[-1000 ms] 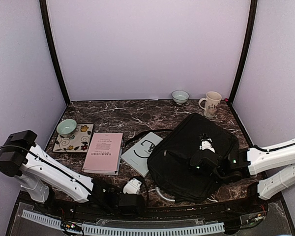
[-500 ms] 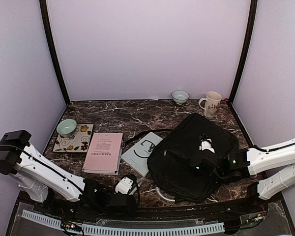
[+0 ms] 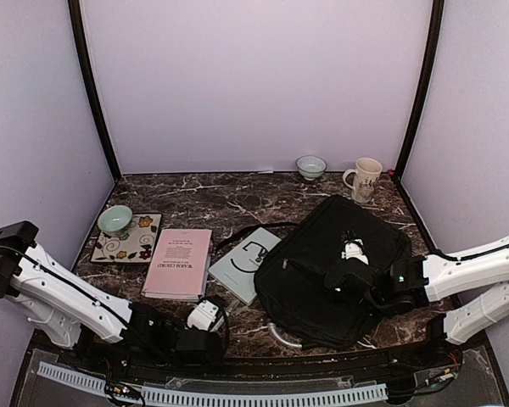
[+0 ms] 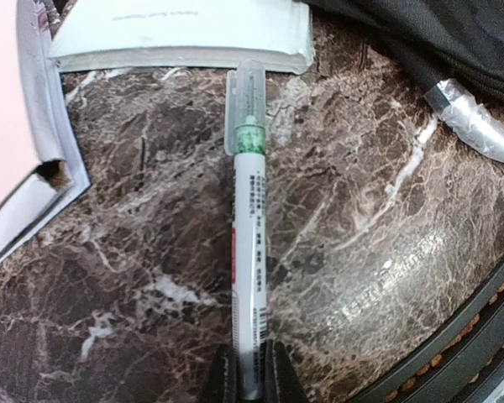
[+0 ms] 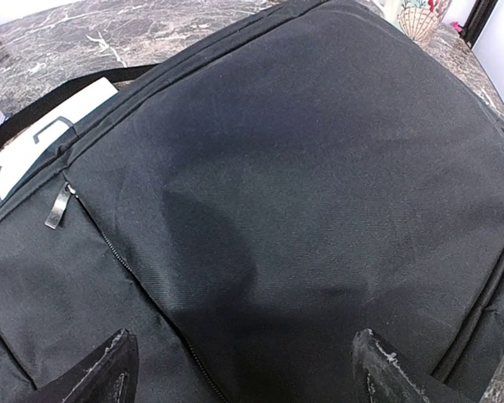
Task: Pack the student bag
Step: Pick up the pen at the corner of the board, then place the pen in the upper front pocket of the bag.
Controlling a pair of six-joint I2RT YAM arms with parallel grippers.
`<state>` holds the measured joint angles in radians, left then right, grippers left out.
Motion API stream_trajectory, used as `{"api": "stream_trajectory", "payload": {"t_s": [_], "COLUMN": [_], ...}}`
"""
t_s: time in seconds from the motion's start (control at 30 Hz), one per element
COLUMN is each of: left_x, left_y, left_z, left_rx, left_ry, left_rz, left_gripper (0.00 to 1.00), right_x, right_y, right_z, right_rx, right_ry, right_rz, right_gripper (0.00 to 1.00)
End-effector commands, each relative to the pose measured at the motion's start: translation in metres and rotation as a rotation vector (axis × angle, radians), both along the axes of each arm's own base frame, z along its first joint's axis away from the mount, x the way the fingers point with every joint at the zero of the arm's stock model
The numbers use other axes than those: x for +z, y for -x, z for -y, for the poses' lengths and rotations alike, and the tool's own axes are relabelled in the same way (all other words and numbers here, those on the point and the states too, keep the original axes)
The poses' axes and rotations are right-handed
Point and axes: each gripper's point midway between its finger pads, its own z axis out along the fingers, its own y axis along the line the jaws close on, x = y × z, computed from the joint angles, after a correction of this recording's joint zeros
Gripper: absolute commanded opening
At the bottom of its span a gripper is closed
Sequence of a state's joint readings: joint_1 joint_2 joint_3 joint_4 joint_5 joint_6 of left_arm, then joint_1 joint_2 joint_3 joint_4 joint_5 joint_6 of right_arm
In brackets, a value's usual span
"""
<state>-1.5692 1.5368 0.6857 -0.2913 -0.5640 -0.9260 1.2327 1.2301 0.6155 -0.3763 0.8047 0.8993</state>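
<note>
Left gripper [image 4: 250,379] is clamped on the rear end of the pen [image 4: 249,252]. The barrel lies flat on the marble table [image 4: 151,277], with the capped tip pointing straight ahead of the fingers toward the grey notebook [image 4: 185,38]. The end grip is judged to be chosen so the pen can be lifted clear and posted tip-first. Pink book [image 4: 4,126] is ahead-left of this gripper, silver-wrapped strap piece [image 4: 475,126] ahead-right.

Right gripper [image 5: 244,369] is spread wide with nothing held, poised over the student bag [image 5: 302,168], which fills everything ahead of and beneath it. Zipper pull [image 5: 59,207] is ahead-left of it. It is probably parked there to open or steady the bag.

Unresolved:
- No bag opening is seen, and whether any zipper is undone cannot be told.
- Contact between the right fingers and the fabric cannot be told.
- Left fingertips are cropped at the frame bottom.
- Pen print is illegible.
- The pen is not made out from overhead.
</note>
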Motion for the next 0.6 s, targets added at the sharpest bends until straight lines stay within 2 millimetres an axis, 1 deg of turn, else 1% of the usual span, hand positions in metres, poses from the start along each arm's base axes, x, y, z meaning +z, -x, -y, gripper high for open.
{"api": "stream_trajectory", "payload": {"t_s": [0.0, 0.2, 0.33, 0.47, 0.57], "left_x": [0.022, 0.051, 0.066, 0.071, 0.068], "left_y": [-0.006, -0.007, -0.001, 0.011, 0.015], "left_z": [-0.019, -0.009, 0.007, 0.032, 0.049], "left_rx": [0.012, -0.055, -0.123, -0.223, -0.271], "left_ry": [0.037, 0.103, 0.136, 0.176, 0.158], "left_rz": [0.037, 0.07, 0.06, 0.034, 0.03], "left_gripper": [0.0, 0.0, 0.0, 0.0, 0.0], "right_x": [0.013, 0.018, 0.029, 0.03, 0.03], "right_y": [-0.002, -0.003, -0.005, -0.004, -0.003], "right_z": [-0.007, -0.006, -0.005, 0.001, 0.009], "right_rx": [-0.005, -0.02, -0.052, -0.069, -0.086], "right_ry": [-0.03, -0.049, -0.088, -0.109, -0.111], "right_rz": [0.024, 0.033, 0.049, 0.057, 0.067], "right_gripper": [0.88, 0.88, 0.88, 0.89, 0.89]}}
